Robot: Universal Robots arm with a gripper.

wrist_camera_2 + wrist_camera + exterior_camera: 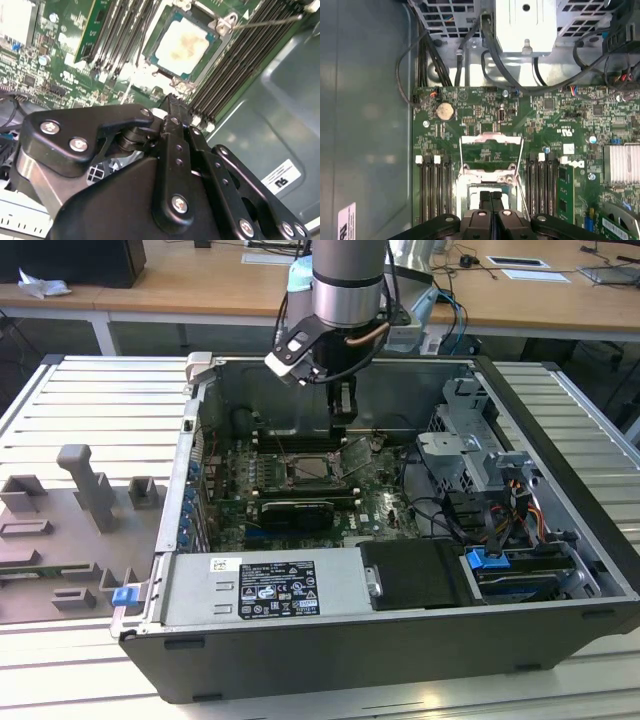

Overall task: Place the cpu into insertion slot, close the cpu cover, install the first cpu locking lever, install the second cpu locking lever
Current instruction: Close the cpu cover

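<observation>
Cpu (182, 45) in insertion slot (150, 50); cpu cover (492, 140) open; pincer (491, 196) closed above.

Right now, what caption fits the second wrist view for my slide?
Black robot hand hovers near the pale silvery square cpu seated in the silvery-rimmed insertion slot.

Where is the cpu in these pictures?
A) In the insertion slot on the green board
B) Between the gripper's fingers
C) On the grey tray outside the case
A: in the second wrist view the cpu lies pale face up inside the insertion slot, apart from the gripper.
</observation>
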